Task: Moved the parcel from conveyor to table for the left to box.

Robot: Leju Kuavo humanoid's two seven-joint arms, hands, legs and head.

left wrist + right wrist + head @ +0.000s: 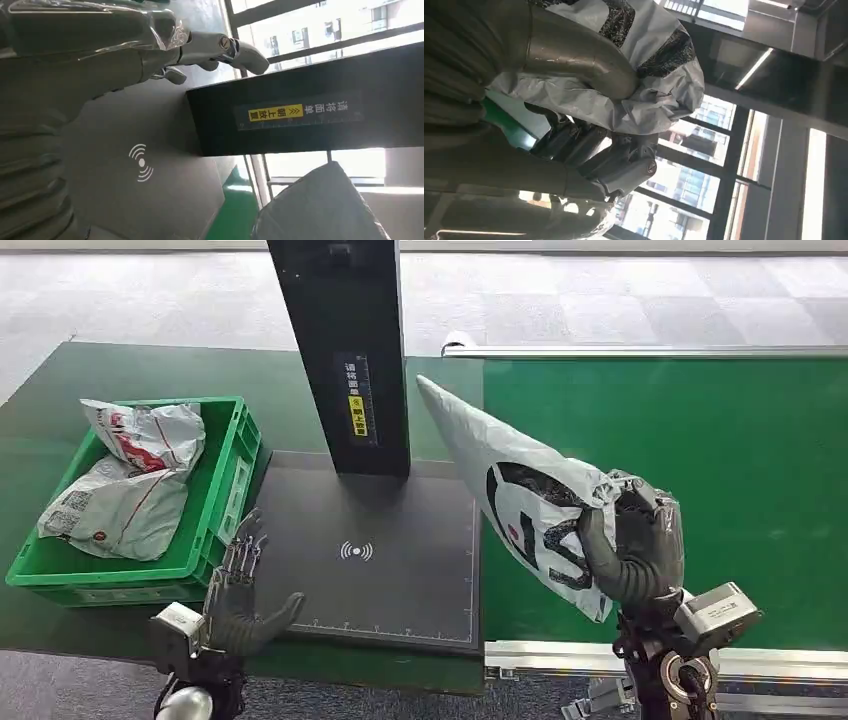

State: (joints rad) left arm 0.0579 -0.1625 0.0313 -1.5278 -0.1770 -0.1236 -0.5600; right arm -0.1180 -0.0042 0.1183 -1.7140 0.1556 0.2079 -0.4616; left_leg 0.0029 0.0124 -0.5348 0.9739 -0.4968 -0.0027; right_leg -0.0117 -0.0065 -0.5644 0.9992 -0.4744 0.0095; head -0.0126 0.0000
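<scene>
Parcel, a grey crumpled plastic mailer [520, 502], is held by one bunched end in the right hand [630, 540]. Left hand [238, 598] is waiting wide; the mailer may be slipping loose.

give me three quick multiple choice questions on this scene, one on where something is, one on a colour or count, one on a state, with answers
1. Where is the green crate?
A. on the conveyor belt
B. beside the dark scanner pad, on the left hand's side
C. on the floor

2. How many parcels lie in the crate?
A. none
B. two
C. five

3. What is the right hand doing?
A. gripping the grey parcel, lifted clear of the belt
B. hanging with nothing in it
C. pressing on the scanner pad

Answers: 1 B, the crate sits next to the scanner pad near the left hand. 2 B, two white bags show inside it. 3 A, its fingers wrap one end of the parcel, which points up over the green belt.
</scene>
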